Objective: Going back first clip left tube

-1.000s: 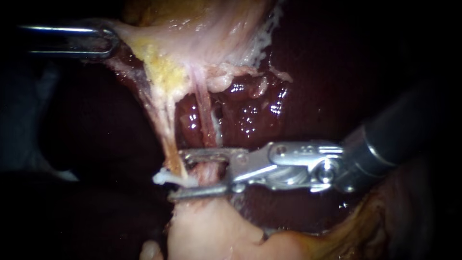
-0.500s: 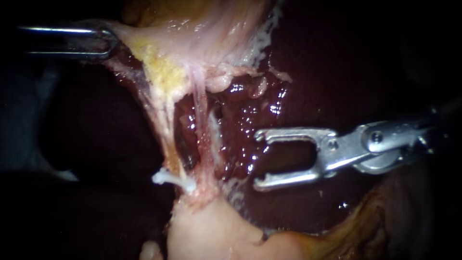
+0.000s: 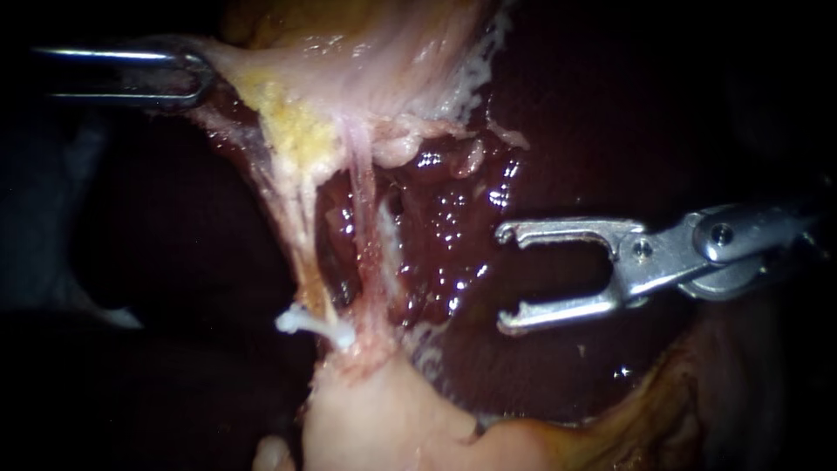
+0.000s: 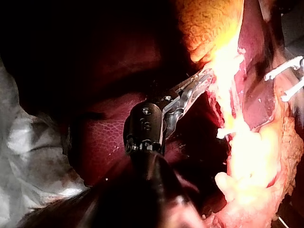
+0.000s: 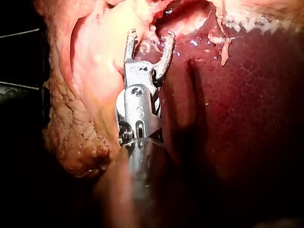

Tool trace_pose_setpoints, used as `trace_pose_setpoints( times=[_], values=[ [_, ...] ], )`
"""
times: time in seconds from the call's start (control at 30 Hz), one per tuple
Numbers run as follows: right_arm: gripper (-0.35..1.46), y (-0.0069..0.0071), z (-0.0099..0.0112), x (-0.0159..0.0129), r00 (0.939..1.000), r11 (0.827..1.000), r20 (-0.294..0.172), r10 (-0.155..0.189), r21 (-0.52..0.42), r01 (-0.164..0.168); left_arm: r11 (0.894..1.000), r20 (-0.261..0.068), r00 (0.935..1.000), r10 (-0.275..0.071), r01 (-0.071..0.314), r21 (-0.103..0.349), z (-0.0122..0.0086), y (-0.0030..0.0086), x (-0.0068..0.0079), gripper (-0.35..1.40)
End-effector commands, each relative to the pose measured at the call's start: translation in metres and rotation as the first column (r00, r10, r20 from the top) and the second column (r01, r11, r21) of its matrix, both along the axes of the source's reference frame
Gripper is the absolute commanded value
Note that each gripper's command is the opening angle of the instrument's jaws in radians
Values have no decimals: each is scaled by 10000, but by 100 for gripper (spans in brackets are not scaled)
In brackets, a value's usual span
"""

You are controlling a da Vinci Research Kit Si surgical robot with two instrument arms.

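Dark liver [image 3: 453,228] backs my right instrument [image 3: 508,279], jaws wide open, empty; left instrument [image 3: 197,77] grips the gallbladder [image 3: 375,54].

Pale crinkled drape [image 4: 19,156] — dark red liver [image 4: 102,142] lying on it.

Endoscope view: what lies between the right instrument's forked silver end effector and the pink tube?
Glossy dark red liver flecked with pale tissue, nothing else, seen in the endoscope view; the open end effector stands clear of the pink tube.

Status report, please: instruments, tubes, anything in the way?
Left instrument shut on gallbladder tissue. Right instrument open, empty, apart from the tubes. White clip visible on the left one. Nothing between, only liver behind.
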State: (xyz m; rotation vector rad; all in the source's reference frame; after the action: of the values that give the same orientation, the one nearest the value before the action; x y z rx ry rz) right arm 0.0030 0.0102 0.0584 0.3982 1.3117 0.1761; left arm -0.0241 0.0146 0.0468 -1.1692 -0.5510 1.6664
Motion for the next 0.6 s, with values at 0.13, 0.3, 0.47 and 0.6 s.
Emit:
trace_pose_setpoints(
  times=[0.13,0.3,0.47,0.6],
  values=[
    [50,1,-1,-1,10000,10000,5,2,12,-2,10000,48,10000,28,-27,-58,13,-7,-14,-35],
    [50,1,-1,-2,10000,10000,1,-3,14,3,9998,89,9998,172,-171,-104,32,-14,-34,-35],
    [50,1,-2,-2,10000,10000,0,-4,19,4,9994,56,9995,321,-320,-120,45,-21,-49,-35],
    [50,3,-3,-3,10000,10000,4,2,30,-2,9993,48,9993,359,-359,-120,48,-22,-50,-35]
  ],
)
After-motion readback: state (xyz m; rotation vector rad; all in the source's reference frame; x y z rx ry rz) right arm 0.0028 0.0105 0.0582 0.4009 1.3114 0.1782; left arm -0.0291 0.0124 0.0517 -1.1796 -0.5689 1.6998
